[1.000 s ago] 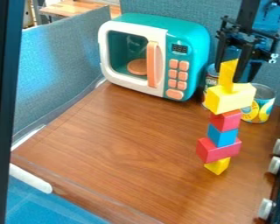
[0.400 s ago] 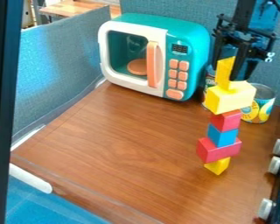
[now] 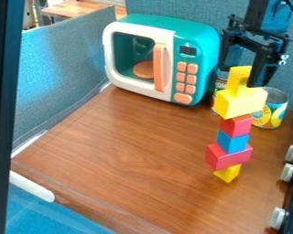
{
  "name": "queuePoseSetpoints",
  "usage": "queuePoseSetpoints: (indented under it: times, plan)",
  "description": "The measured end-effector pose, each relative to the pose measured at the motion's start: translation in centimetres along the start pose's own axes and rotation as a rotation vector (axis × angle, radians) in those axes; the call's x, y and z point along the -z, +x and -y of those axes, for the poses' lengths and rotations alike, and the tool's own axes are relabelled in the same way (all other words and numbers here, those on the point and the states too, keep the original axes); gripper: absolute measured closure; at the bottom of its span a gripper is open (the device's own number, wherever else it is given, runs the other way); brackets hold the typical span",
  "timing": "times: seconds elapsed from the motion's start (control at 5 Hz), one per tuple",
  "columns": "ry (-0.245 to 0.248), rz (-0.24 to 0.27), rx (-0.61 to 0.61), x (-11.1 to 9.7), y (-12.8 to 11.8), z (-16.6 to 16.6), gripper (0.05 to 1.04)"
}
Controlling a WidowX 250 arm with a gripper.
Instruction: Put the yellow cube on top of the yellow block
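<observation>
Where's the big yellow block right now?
The big yellow block is at the right of the camera view, on top of a red block, just below the smaller yellow piece.

Three yellow blocks (image 3: 239, 103), two red blocks (image 3: 227, 158), one blue block (image 3: 233, 142), two cans (image 3: 277, 114) and three knobs (image 3: 288, 172) are counted at the right, and one microwave (image 3: 198, 34) with seven buttons (image 3: 183, 98) at the far side.

Claw (image 3: 239, 77) spread wider; upright yellow block (image 3: 238, 79) lower.

Toy microwave (image 3: 204, 41), 12 o'clock. Can (image 3: 277, 114), 3 o'clock. Blue block (image 3: 232, 142) between two red blocks (image 3: 225, 158), 4 o'clock. Grey divider (image 3: 63, 73), 10 o'clock. Three knobs (image 3: 288, 172), 4 o'clock.
</observation>
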State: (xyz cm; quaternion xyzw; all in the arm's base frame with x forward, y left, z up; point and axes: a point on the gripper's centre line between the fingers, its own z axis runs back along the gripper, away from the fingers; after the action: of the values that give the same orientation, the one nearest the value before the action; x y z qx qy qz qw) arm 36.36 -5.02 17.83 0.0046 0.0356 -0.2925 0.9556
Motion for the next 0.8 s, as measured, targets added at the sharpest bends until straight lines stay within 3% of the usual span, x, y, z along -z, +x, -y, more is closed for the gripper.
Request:
queuePoseSetpoints:
  times: [0.4, 0.6, 0.8]
  plan:
    - [-0.016, 0.019, -0.052, -0.8, -1.5, -1.0, 0.083]
    - [0.018, 0.088, -0.188, -3.7, -4.8, -3.1, 0.083]
    - [0.021, 0.109, -0.26, -4.3, -6.3, -4.6, 0.083]
